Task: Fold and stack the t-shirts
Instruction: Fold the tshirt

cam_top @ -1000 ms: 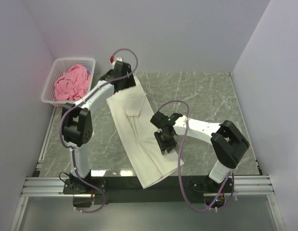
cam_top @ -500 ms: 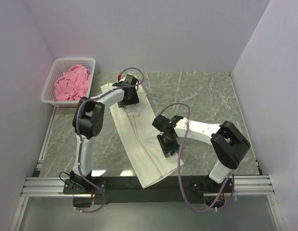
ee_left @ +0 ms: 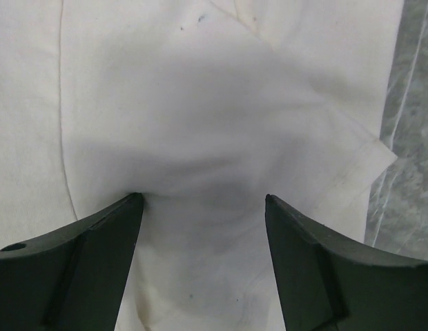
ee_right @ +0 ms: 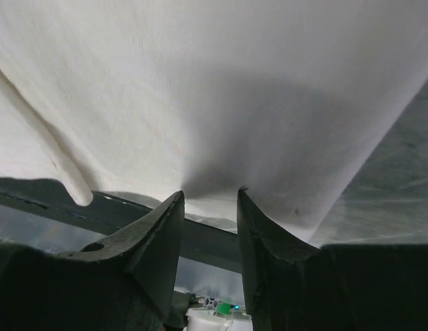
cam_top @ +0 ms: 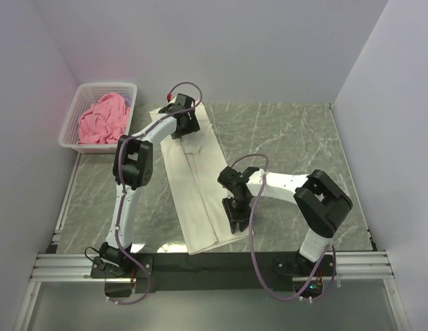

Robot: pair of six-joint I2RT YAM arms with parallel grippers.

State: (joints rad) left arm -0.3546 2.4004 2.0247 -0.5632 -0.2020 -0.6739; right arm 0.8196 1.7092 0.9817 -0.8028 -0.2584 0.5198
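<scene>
The cream-white t-shirt (cam_top: pixel 197 186) lies as a long folded strip down the middle of the marble table. My left gripper (cam_top: pixel 185 128) is over its far end, jaws wide open, with both fingertips (ee_left: pixel 133 201) resting on the cloth (ee_left: pixel 200 103); nothing is held. My right gripper (cam_top: pixel 236 218) sits at the strip's near right edge. It is open with a narrow gap, its fingertips (ee_right: pixel 178 196) touching the hem (ee_right: pixel 200 83). The pink t-shirt (cam_top: pixel 102 118) lies crumpled in the basket.
The white lattice basket (cam_top: pixel 107 85) stands at the far left, on the table corner. A black front rail (cam_top: pixel 221 262) runs under the shirt's near end and shows between my right jaws (ee_right: pixel 207 238). Bare marble (cam_top: pixel 290 138) lies to the right.
The cream shirt has slid up and to the left, so its near end no longer hangs over the front rail. My left gripper shifted along the far end, and my right gripper moved slightly down.
</scene>
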